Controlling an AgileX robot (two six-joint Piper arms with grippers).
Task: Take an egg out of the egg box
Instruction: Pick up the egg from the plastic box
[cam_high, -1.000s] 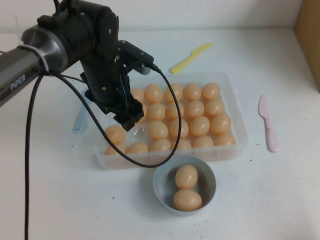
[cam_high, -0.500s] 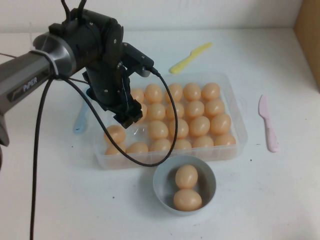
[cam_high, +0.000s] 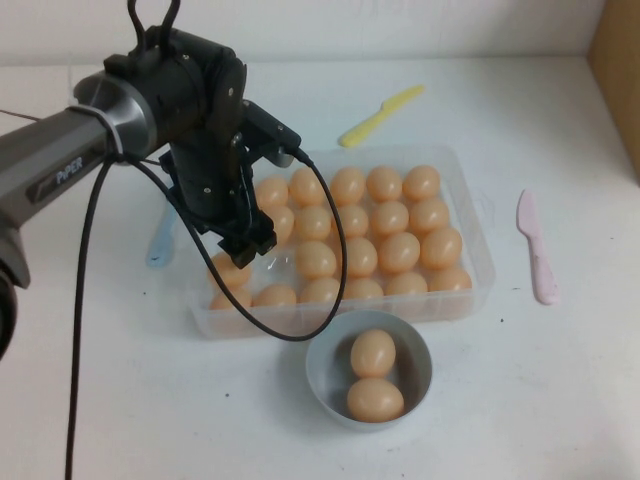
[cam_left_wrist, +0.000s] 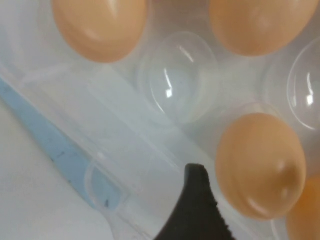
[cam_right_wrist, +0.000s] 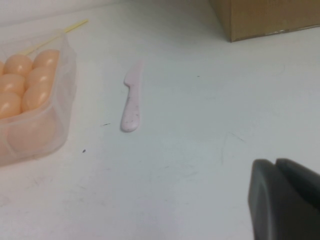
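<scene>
I'm looking down on a white tabletop with the big shallow clear-plastic egg box in the middle of it, packed with peach-orange eggs. My left tool hangs low over the box's left end, and that's the arm doing the work; the right tool is parked well off over bare tabletop, beyond the pink plastic knife, its dark tips pressed together with no gap I can see.

What matters now: the peach-orange matte egg sits just beside the one black fingertip showing in the left wrist view, seated in its dimple with the long axis running roughly along that tip. Beyond it is an empty dimple. I only see that one tip, but the left tool is apart.

Room is tight, I'd judge: neighbouring eggs crowd close, and the box wall with the pale blue plastic knife outside it lies just beside the tool. The small round grey-blue bowl holding two eggs waits near the box's front edge.
</scene>
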